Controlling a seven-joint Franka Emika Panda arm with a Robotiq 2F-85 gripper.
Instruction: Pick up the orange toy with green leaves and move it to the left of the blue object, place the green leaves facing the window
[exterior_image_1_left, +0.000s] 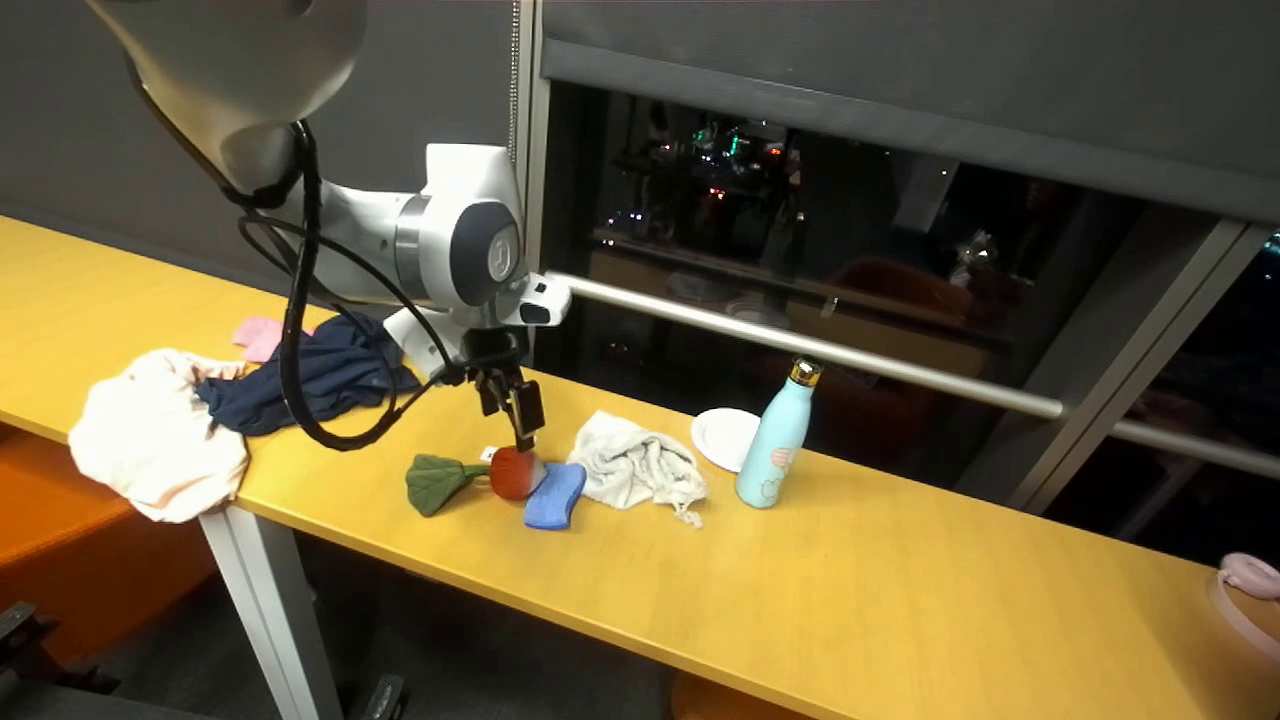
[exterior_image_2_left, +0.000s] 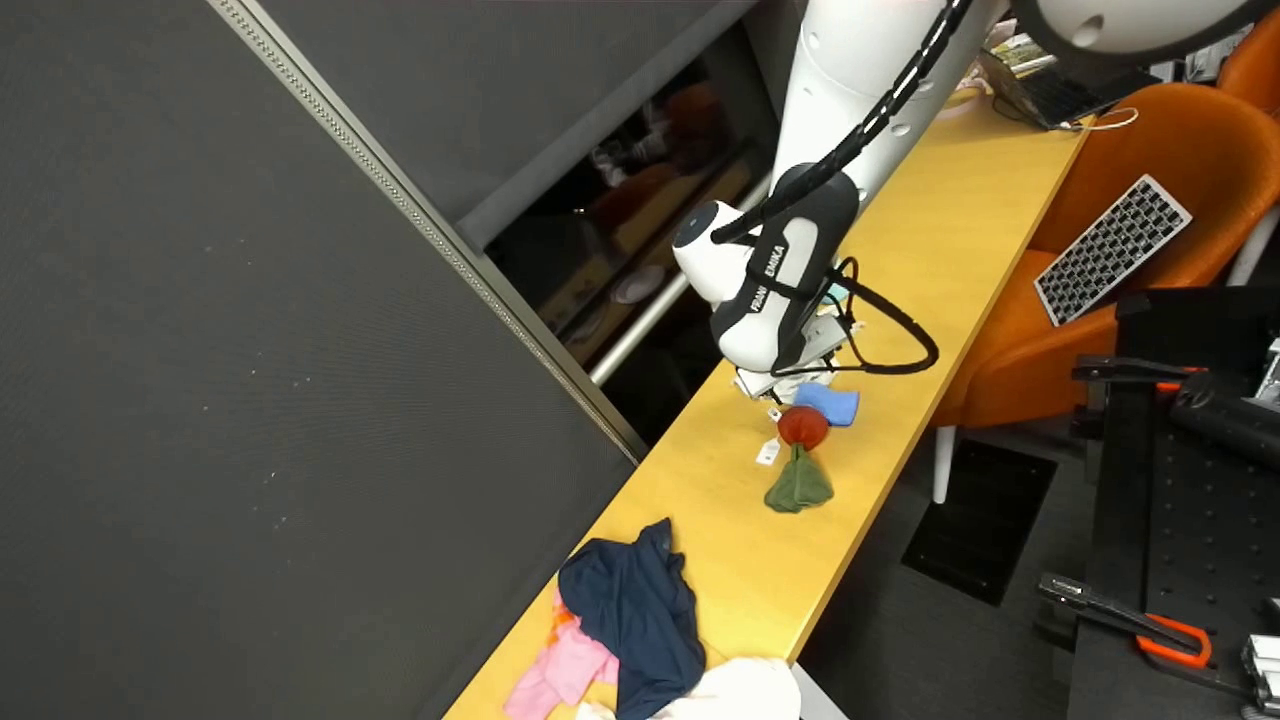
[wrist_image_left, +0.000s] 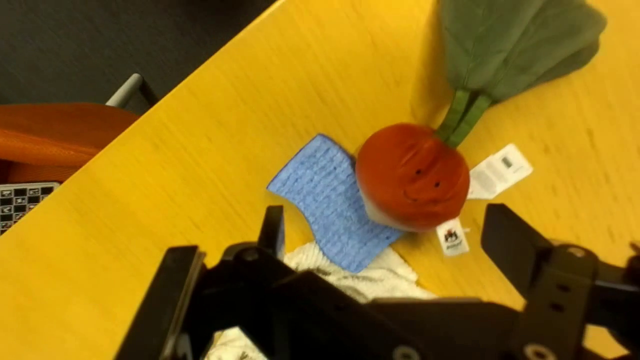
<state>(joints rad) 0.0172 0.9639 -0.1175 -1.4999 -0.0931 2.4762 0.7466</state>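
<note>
Got the claw (wrist_image_left: 384, 217) hanging low over the yellow surface (exterior_image_1_left: 900, 590), right by the orange toy with green leaves (exterior_image_1_left: 513, 474), with jaws spread wide and fully unclenched in the wrist view. As for the toy: lying just left of the blue object (exterior_image_1_left: 555, 498) in an exterior view, looking snug up against it, even overlapping its edge a bit in the wrist view. Can see the leaves (exterior_image_1_left: 437, 483) flopped out to the left, along the surface, with the window (exterior_image_1_left: 720, 250) on the far side and a metal rail (exterior_image_1_left: 800, 343) running across it. Also spotting a tiny face (wrist_image_left: 420, 185) on the toy in the wrist view, plus a couple of white tags (wrist_image_left: 502, 172) poking out. Moving right from the blue object, got a cream drawstring bag (exterior_image_1_left: 630, 462) close beside it, then a white plate (exterior_image_1_left: 722, 437) toward the far edge and a pale-blue bottle (exterior_image_1_left: 775, 445) standing upright. Over at the left end, a navy cloth (exterior_image_1_left: 330, 375), a pink cloth (exterior_image_1_left: 258, 336) and a whitish cloth (exterior_image_1_left: 160, 440) drooping past the near edge. Way out right, a pink rounded thing (exterior_image_1_left: 1250, 576), partly out of view.
</note>
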